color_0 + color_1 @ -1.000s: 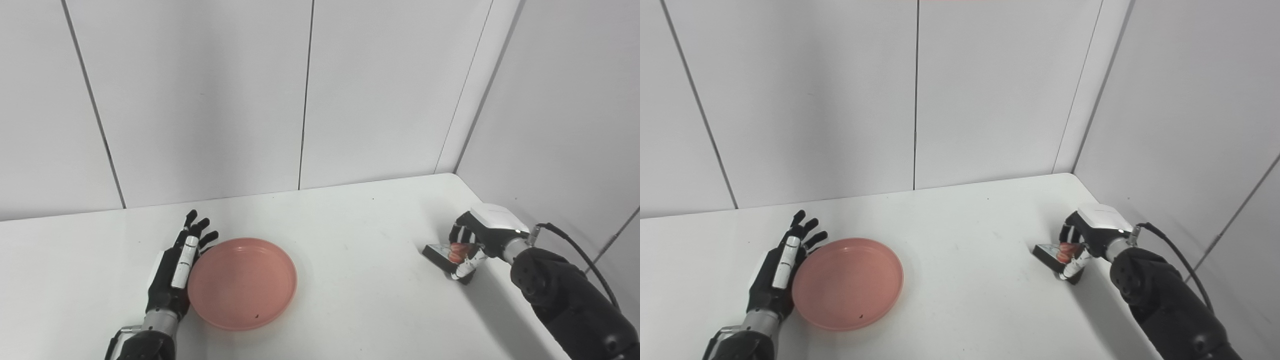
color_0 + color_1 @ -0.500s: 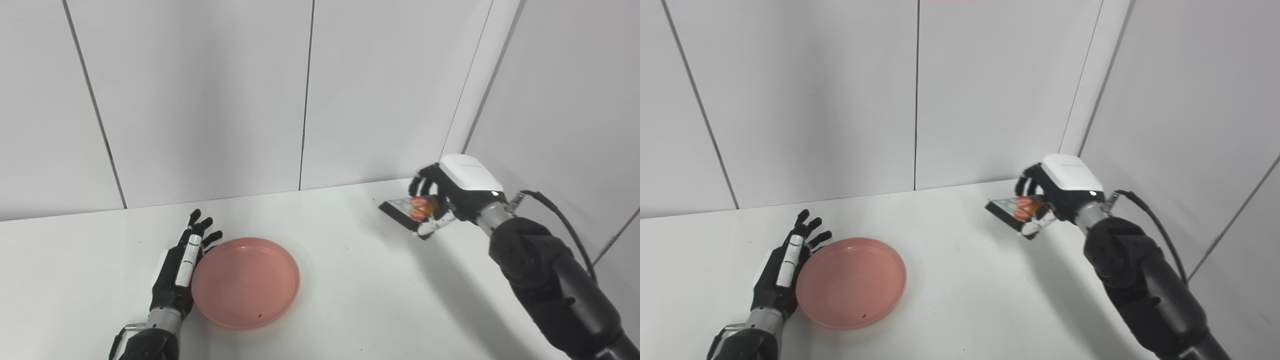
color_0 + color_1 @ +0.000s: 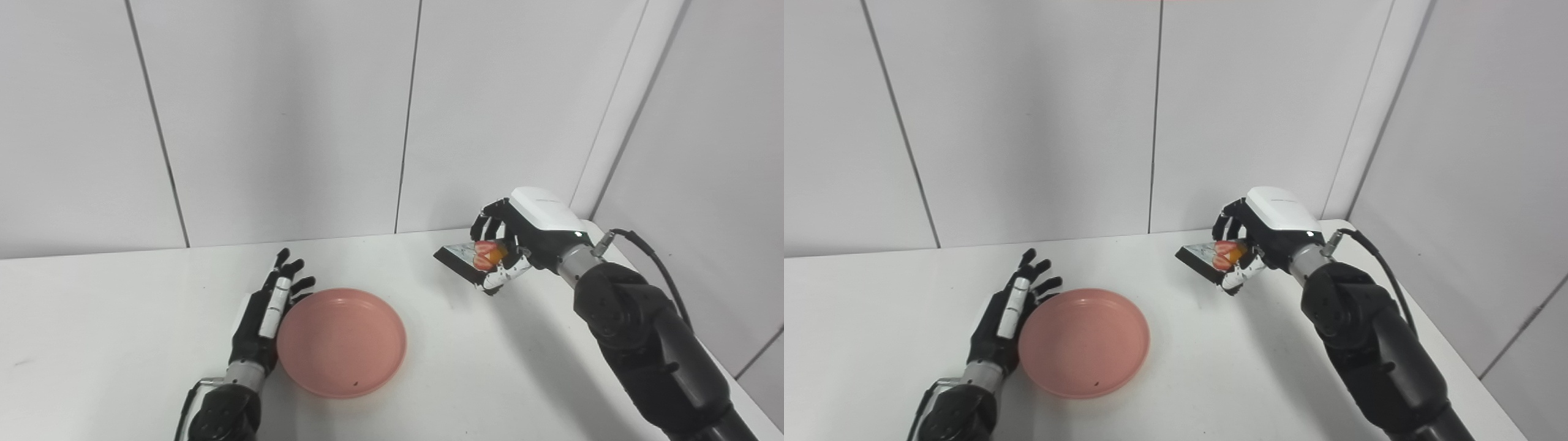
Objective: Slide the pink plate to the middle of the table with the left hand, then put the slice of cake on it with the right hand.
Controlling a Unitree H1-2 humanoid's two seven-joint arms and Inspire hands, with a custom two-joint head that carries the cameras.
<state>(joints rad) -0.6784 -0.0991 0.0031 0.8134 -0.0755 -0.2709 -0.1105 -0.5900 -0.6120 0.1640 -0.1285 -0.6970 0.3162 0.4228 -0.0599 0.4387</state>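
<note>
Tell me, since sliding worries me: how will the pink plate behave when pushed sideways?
The pink plate looks shallow and flat-bottomed, so it should probably glide, not tip. Its raised rim gives the left robot hand an edge to push.

- The white table (image 3: 1213, 380) fills the lower part, closed in by pale wall panels (image 3: 1029, 122) behind and to the right.
- The pink plate (image 3: 1084, 343) lies flat on the table, left of centre.
- The left hand (image 3: 1009, 318) rests beside it with fingers spread, its edge against the plate's left rim.
- The right hand (image 3: 1258, 242) is raised above the table, fingers closed around the slice of cake (image 3: 1213, 258), which has a dark base and a strawberry on top.
- The slice hangs to the right of the plate and apart from it.
</note>
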